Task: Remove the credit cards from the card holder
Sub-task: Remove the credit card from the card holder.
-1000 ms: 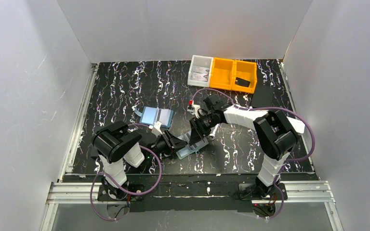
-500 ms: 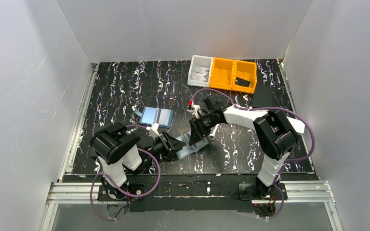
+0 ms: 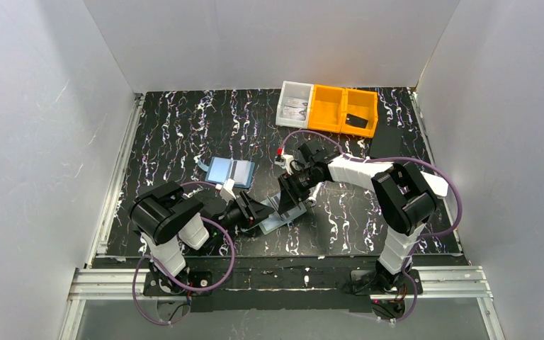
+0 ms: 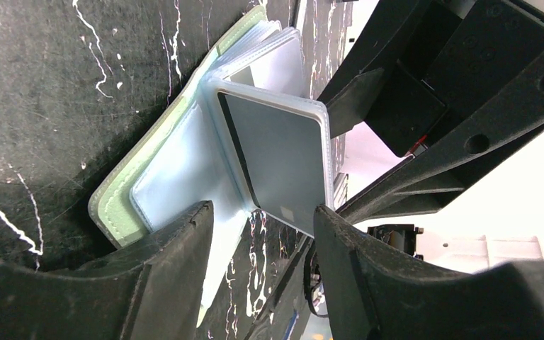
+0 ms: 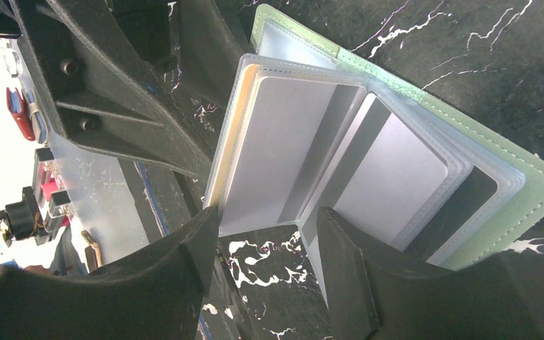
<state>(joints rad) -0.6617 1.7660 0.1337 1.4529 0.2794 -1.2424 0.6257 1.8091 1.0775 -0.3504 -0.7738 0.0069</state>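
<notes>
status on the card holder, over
Left gripper and right gripper open, straddling card holder. Holder spread open, cards inside. Grippers crowd each other.

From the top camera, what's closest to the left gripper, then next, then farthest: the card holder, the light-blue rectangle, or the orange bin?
1. The card holder, right at the left gripper fingertips.
2. The light-blue rectangle, a little farther back on the table.
3. The orange bin, at the far back right.
</notes>
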